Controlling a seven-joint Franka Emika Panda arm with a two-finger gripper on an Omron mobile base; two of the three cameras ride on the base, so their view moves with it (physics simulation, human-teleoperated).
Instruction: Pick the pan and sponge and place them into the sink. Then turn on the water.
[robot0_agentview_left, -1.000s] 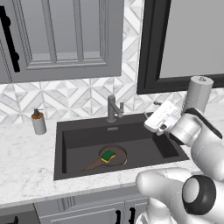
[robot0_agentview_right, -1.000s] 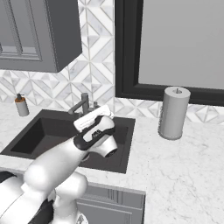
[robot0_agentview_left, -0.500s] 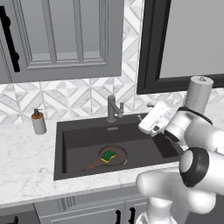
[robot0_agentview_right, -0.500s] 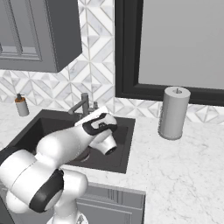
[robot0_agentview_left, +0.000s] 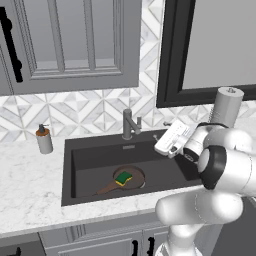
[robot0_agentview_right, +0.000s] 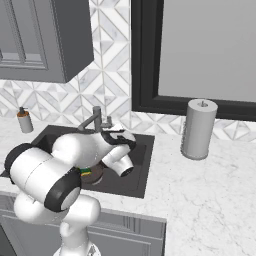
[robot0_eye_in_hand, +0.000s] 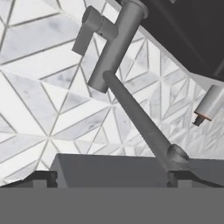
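Claw (robot0_eye_in_hand: 109, 177) raised over the back right part of the sink (robot0_agentview_left: 90, 160), pointed at the grey faucet (robot0_agentview_left: 129, 124). Finger tips (robot0_eye_in_hand: 41, 177) spread wide apart at the bottom corners of the hand view, gripping nothing, the faucet's spout running slantwise between them and its small lever sticking out near the top. Just beyond, patterned marble tiles (robot0_agentview_left: 95, 112) on the wall.

Down in the dark basin, pan (robot0_agentview_left: 131, 179) lying flat on the bottom, handle reaching toward the front left. Sponge (robot0_agentview_left: 123, 177) resting inside the pan, green side up. In the right base view, sponge (robot0_agentview_right: 86, 172) peeking out from under the white arm.

Further out on the white marble counter (robot0_agentview_left: 30, 200): soap dispenser (robot0_agentview_left: 44, 140) upright left of the sink, paper towel roll (robot0_agentview_right: 198, 128) upright well to its right. Grey cabinet (robot0_agentview_left: 70, 40) above, dark-framed window (robot0_agentview_right: 200, 50) beside it.
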